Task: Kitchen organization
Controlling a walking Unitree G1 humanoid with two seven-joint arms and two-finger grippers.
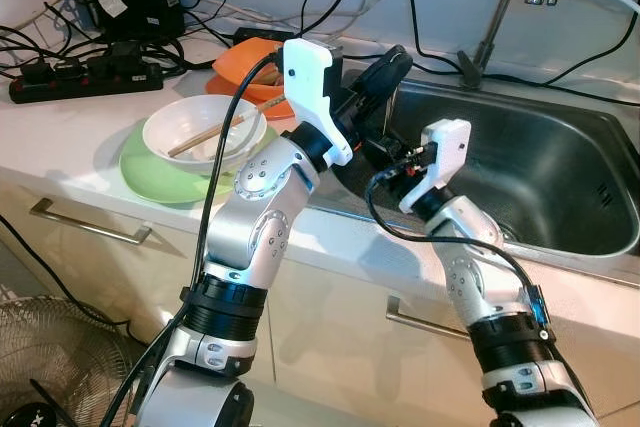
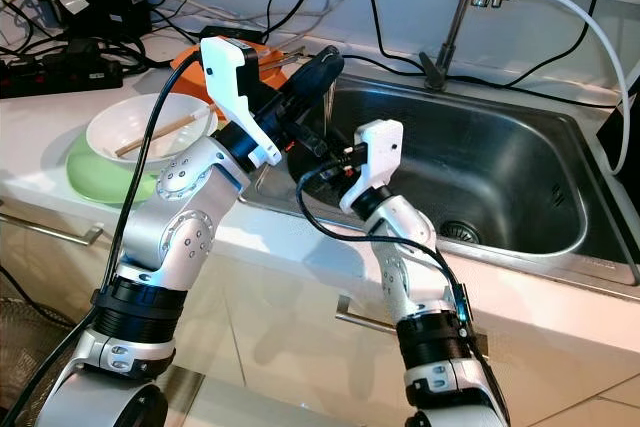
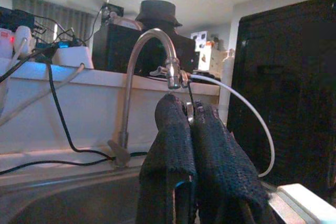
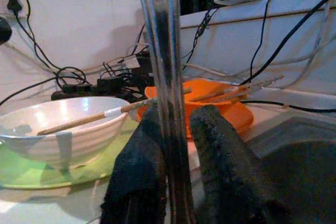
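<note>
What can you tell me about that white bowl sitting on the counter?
The white bowl is round and glossy, like glazed ceramic, and stands upright on a green plate on the pale counter, left of the sink. A wooden chopstick lies slanted inside it, one end resting over the rim. Otherwise it looks empty. An orange bowl sits just behind it. The left arm's black cable crosses in front of it, but neither gripper touches it.
</note>
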